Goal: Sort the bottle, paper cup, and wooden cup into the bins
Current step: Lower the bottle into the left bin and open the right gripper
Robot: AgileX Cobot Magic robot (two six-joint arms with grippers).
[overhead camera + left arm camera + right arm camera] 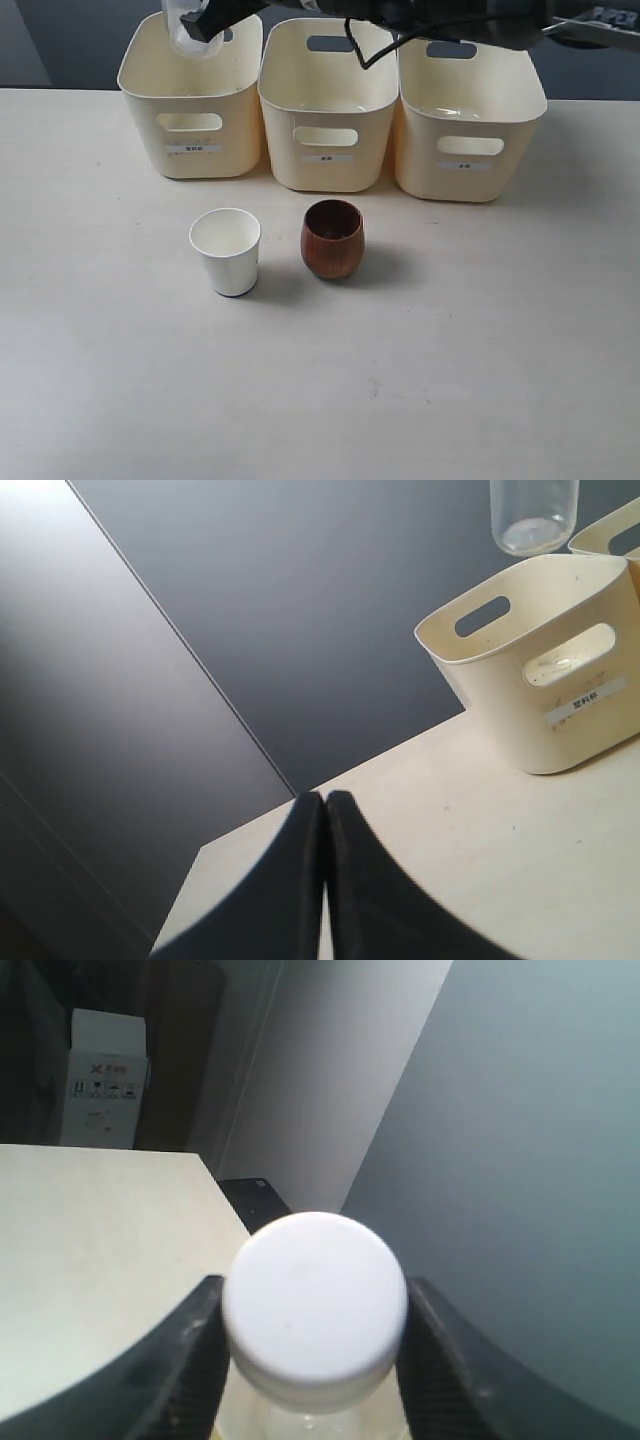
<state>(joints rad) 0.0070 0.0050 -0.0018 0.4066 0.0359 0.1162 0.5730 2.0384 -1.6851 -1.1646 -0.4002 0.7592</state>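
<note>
My right gripper (205,24) reaches across the top of the exterior view and is shut on the clear bottle (188,36), holding it above the left bin (150,110). In the right wrist view the bottle's white cap (314,1305) sits between the two black fingers of that gripper (313,1292). The left wrist view shows the bottle's base (533,518) hanging over the same bin (545,730). The white paper cup (227,252) and the brown wooden cup (333,240) stand upright side by side on the table. My left gripper (324,800) is shut and empty, near a table corner.
The middle bin (290,150) and the right bin (420,165) stand in a row with the left one along the table's back edge. The pale table (450,380) stretches in front of the cups. A dark wall lies behind the bins.
</note>
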